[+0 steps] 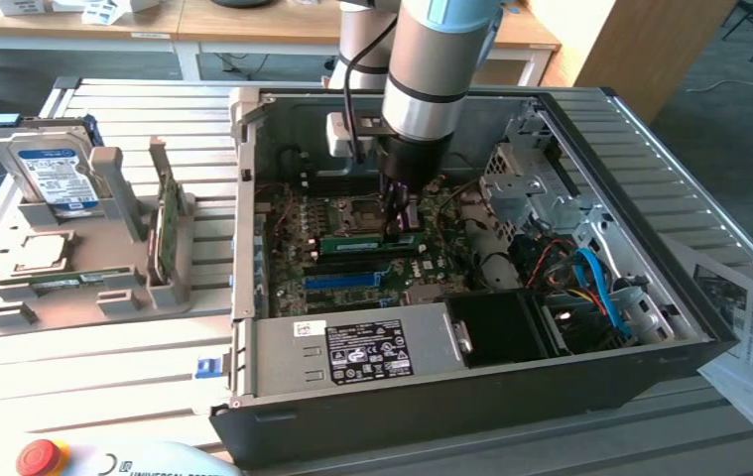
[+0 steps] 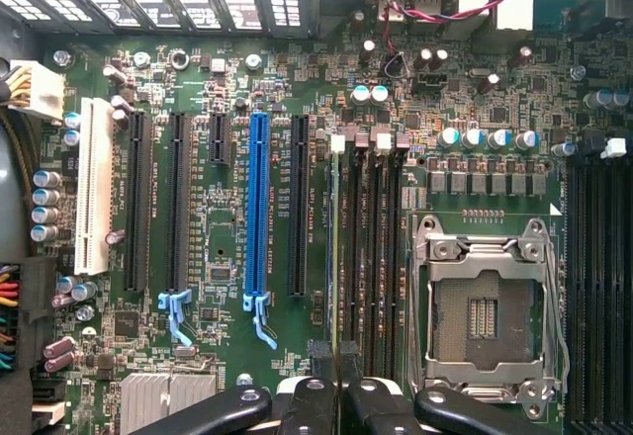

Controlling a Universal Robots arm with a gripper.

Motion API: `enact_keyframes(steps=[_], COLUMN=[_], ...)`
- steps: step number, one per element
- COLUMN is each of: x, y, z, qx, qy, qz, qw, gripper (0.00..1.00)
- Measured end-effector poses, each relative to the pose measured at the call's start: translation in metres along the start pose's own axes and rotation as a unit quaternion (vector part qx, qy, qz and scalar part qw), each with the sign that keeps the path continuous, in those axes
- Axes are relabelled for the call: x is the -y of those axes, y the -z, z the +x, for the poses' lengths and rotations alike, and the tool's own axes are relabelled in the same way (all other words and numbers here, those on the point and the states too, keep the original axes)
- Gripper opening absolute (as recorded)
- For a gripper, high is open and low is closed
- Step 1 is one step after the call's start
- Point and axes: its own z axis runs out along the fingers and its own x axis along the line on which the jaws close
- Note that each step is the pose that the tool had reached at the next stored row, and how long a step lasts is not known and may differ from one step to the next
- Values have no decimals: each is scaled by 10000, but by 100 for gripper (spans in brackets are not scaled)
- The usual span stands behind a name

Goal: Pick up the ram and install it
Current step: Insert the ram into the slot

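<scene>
My gripper (image 1: 399,220) reaches straight down into the open computer case (image 1: 246,178), over the motherboard (image 1: 300,223). The ram (image 1: 365,242), a narrow green stick, stands on edge in a memory slot right under the fingers. In the wrist view the dark fingertips (image 2: 321,361) are pressed close together, and my gripper (image 2: 336,366) is shut on the ram (image 2: 334,257). From there the stick is a thin line along the slot nearest the expansion slots, ending at a white clip (image 2: 337,142).
Empty black memory slots (image 2: 381,247) and the open CPU socket (image 2: 485,306) lie beside the ram; a blue slot (image 2: 259,208) is on its other side. A power supply (image 1: 349,349) and blue cables (image 1: 594,278) share the case. A tray (image 1: 6,297) at the exterior view's left holds a hard drive (image 1: 52,169), a green card (image 1: 161,213) and another stick (image 1: 78,280).
</scene>
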Motion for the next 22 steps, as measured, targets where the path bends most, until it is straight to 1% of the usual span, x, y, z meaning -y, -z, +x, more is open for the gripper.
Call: enact_keyframes(steps=[14,19,20,22], x=[-1,-1,-2,-3], y=[0,0,-1,-1], z=[0,0,-1,-1], qx=[3,3,4,4], qy=[-108,-110,-110,-111], qz=[0,0,3,26], qw=[9999,9999,9999,9999], gripper=[12,12,12,12])
